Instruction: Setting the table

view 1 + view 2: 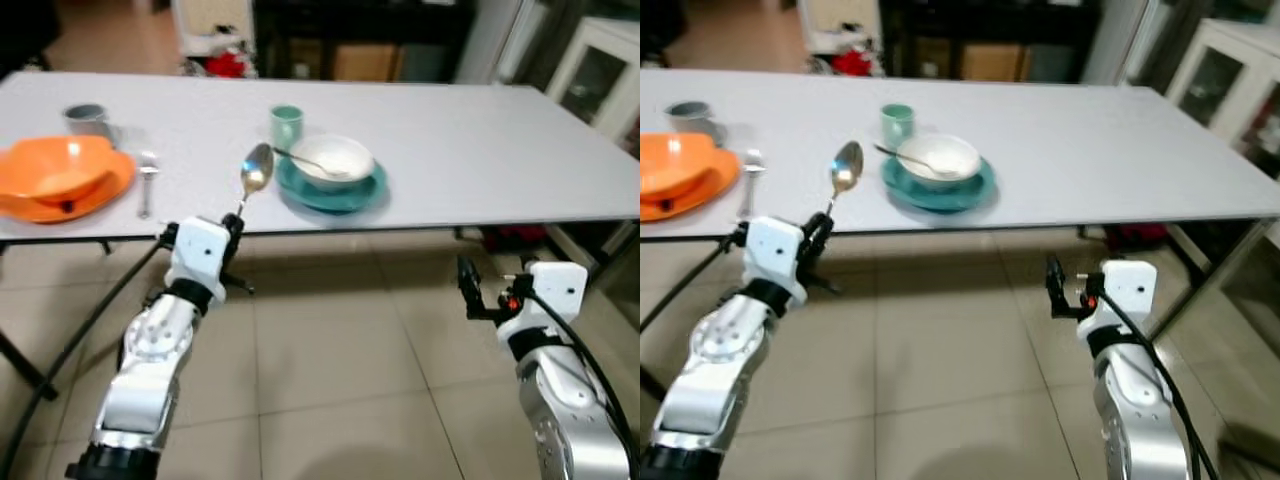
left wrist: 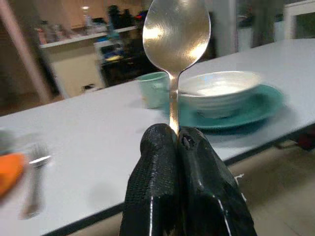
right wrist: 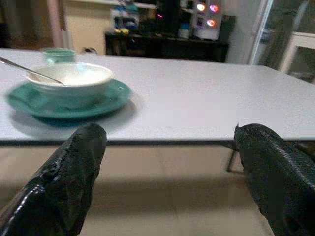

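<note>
My left gripper (image 1: 236, 222) is shut on the handle of a metal spoon (image 1: 255, 170), held upright with its bowl up, just before the near edge of the white table (image 1: 470, 140). Close up, the spoon (image 2: 176, 34) rises from between the black fingers (image 2: 157, 187). To its right a white bowl (image 1: 331, 160) with another spoon in it sits on a teal plate (image 1: 335, 193), a teal cup (image 1: 286, 124) behind it. Further left lie an orange bowl on an orange plate (image 1: 62, 178), a fork (image 1: 147, 180) and a grey cup (image 1: 87, 117). My right gripper (image 1: 470, 290) hangs open below the table edge, holding nothing.
Tiled floor (image 1: 340, 380) lies under both arms. A white glass-door cabinet (image 1: 598, 75) stands at the far right, dark shelving (image 1: 360, 45) behind the table. A black cable (image 1: 80, 335) trails from the left arm. The table's right half is bare.
</note>
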You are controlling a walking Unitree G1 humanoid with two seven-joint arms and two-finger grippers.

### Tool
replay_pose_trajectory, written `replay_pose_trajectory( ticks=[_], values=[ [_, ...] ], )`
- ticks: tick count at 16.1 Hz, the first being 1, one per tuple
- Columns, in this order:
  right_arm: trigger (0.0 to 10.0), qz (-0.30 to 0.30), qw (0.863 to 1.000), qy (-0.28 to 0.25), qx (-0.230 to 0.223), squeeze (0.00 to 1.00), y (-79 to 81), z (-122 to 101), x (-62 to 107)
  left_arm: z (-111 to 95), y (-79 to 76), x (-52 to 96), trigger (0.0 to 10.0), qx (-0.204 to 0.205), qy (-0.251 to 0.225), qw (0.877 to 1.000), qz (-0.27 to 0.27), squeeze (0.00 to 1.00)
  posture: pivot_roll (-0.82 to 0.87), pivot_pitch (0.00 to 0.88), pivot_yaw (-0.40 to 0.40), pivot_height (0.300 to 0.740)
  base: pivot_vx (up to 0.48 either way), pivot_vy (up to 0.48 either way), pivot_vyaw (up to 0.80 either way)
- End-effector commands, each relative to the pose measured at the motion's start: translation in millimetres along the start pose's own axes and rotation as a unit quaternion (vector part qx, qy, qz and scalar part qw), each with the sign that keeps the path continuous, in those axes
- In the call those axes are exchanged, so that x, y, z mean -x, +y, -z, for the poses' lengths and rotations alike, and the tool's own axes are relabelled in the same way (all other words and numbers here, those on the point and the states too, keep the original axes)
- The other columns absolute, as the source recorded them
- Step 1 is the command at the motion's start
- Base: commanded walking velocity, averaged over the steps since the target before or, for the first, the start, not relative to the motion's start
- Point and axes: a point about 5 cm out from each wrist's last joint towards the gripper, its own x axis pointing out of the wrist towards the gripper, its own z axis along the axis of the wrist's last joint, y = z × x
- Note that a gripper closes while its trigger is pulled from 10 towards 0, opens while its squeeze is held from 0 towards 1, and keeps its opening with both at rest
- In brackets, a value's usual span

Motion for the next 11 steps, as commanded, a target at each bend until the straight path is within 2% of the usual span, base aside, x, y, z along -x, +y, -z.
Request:
replay_pose_trajectory(
  ticks=[1, 4, 11],
  values=[
    [10.0, -0.007, 1.0, -0.009, -0.002, 0.0, 2.0, -5.0, -2.2, -2.3, 5.3, -0.4, 10.0, -0.002, -0.005, 1.0, -0.008, 0.0, 0.05, 0.0, -0.056, 0.74, 0.319, 0.0, 0.0],
    [10.0, -0.009, 1.0, -0.015, 0.02, 0.0, 2.4, -5.4, -1.1, -5.3, 5.1, -3.0, 10.0, -0.003, -0.009, 1.0, -0.004, 0.0, 0.05, 0.0, -0.053, 0.74, 0.319, 0.0, 0.0],
    [10.0, -0.016, 1.0, -0.021, 0.014, 0.0, 5.8, -6.2, -1.3, -6.8, 5.6, -5.7, 10.0, -0.005, -0.012, 1.0, -0.001, 0.0, 0.05, 0.0, -0.051, 0.74, 0.319, 0.0, 0.0]
  ],
)
